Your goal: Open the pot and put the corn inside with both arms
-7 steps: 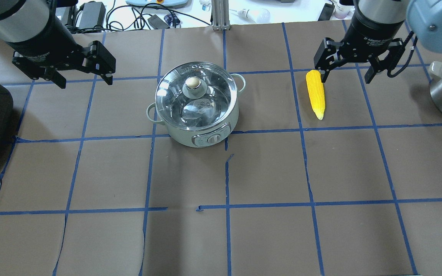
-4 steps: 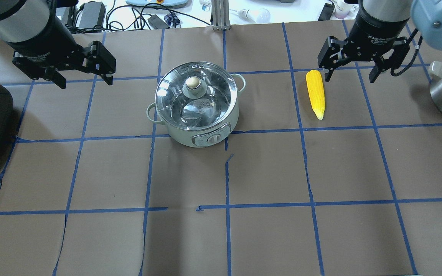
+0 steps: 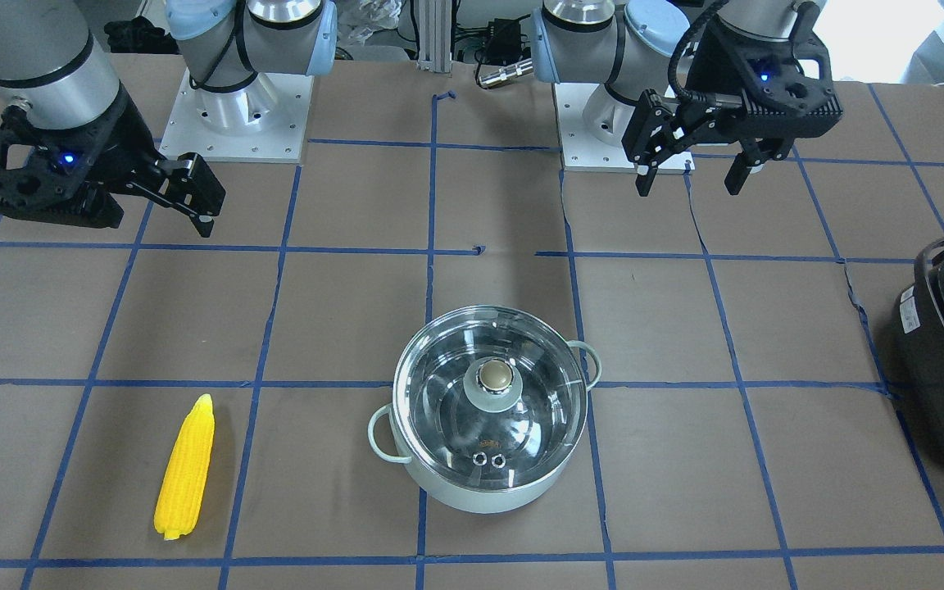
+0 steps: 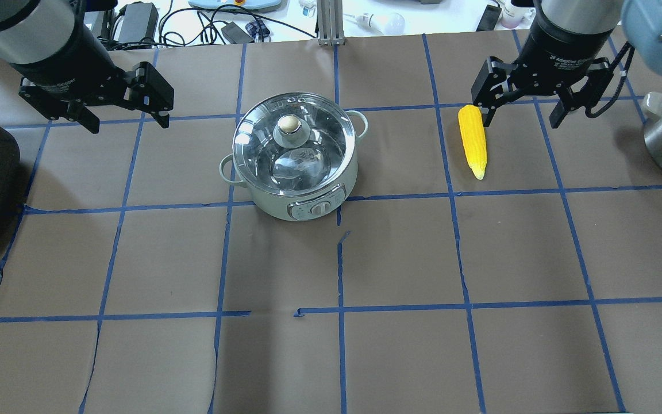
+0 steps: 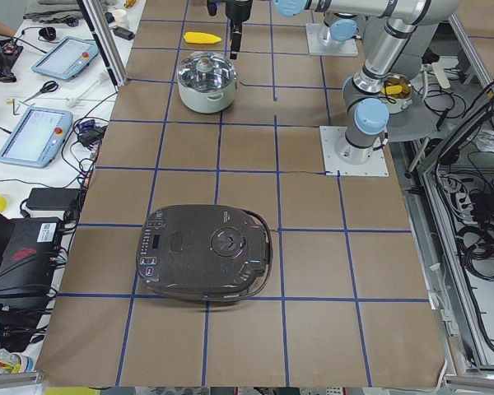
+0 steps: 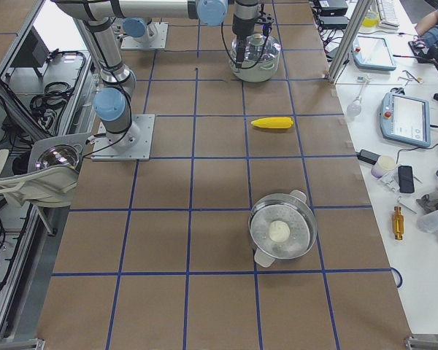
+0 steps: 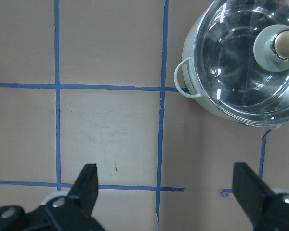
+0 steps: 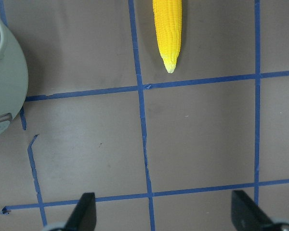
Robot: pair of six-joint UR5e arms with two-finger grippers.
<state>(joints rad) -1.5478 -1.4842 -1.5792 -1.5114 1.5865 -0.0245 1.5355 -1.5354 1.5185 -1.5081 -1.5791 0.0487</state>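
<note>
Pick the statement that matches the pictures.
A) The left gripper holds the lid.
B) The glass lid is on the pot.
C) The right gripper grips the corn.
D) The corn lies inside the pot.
B: the lid sits closed on the pot, the corn lies on the table, and the left gripper and right gripper are open and empty.

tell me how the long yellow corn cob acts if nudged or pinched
The long tapered yellow corn cob looks round and lies flat, so a sideways nudge would probably roll it, curving with its taper. Its straight shape suggests stiffness; ridged kernels may aid grip.
</note>
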